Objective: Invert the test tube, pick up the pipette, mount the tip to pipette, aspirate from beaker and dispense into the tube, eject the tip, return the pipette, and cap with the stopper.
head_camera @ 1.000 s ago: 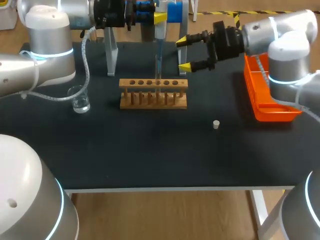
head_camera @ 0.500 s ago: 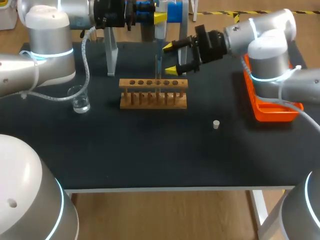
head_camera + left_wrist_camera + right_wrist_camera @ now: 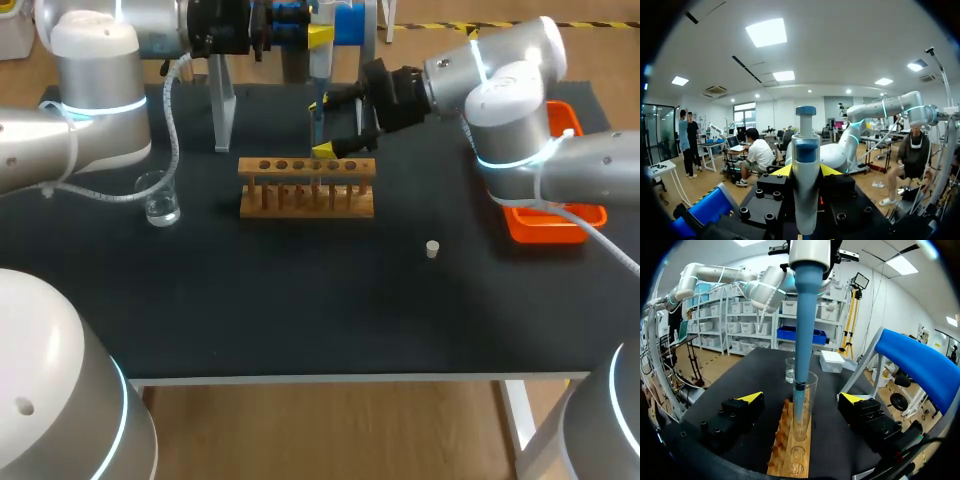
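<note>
- Head view — the left gripper (image 3: 318, 38) is at the table's far edge, clamped on the pipette (image 3: 319, 70), which hangs straight down from it into the test tube (image 3: 316, 148). The tube stands upright in the wooden rack (image 3: 307, 188). The right gripper (image 3: 323, 127) is level with the tube, fingers spread, one yellow tip on either side of it. The beaker (image 3: 158, 197) stands well apart from both grippers, beyond the rack's end under the left arm. The stopper (image 3: 432, 249) lies alone on the table (image 3: 300, 300), below and to the near side of the right gripper. An orange tray (image 3: 548, 222) lies under the right arm.
- Left wrist view — the pipette (image 3: 805, 150) sits upright between the fingers of the left gripper (image 3: 805, 171), pinched from both sides.
- Right wrist view — the right gripper (image 3: 801, 398) is wide open. The test tube (image 3: 805, 410) stands midway between its fingers, touched by neither. The blue tip (image 3: 802, 315) runs down into the tube's mouth. The rack (image 3: 790, 452) lies under the gripper, and the beaker (image 3: 790, 371) stands ahead, behind the tube.
</note>
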